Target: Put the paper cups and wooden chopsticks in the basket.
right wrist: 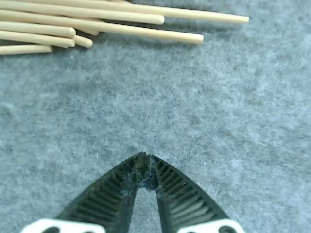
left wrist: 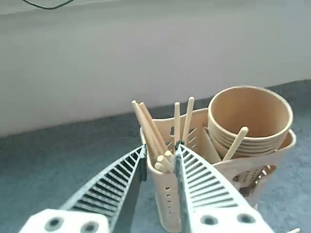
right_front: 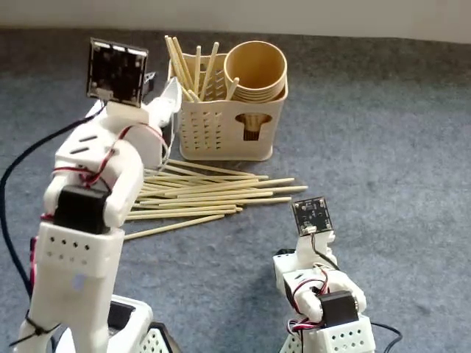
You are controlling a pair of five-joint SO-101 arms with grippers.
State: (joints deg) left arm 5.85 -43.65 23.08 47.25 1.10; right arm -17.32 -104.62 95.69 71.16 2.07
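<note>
The basket (right_front: 221, 132) is cream plastic, smooth with a faint sheen, its walls pierced with small slots. The stacked paper cups (right_front: 256, 70) are matt brown paper. The chopsticks (right_front: 206, 197) are pale bare wood, dull and unvarnished. The table covering (right_front: 390, 147) is grey felt-like cloth, fuzzy and rough. The left gripper (left wrist: 160, 148) and right gripper (right wrist: 144, 158) have ribbed plastic fingers on white matt plastic bodies

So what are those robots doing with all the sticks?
Two robot arms are tidying up. The paper cups sit stacked in the basket, beside a few standing chopsticks. The left tool is open right at those. Many loose chopsticks lie on the mat, and the right tool is shut and empty near them.
</note>
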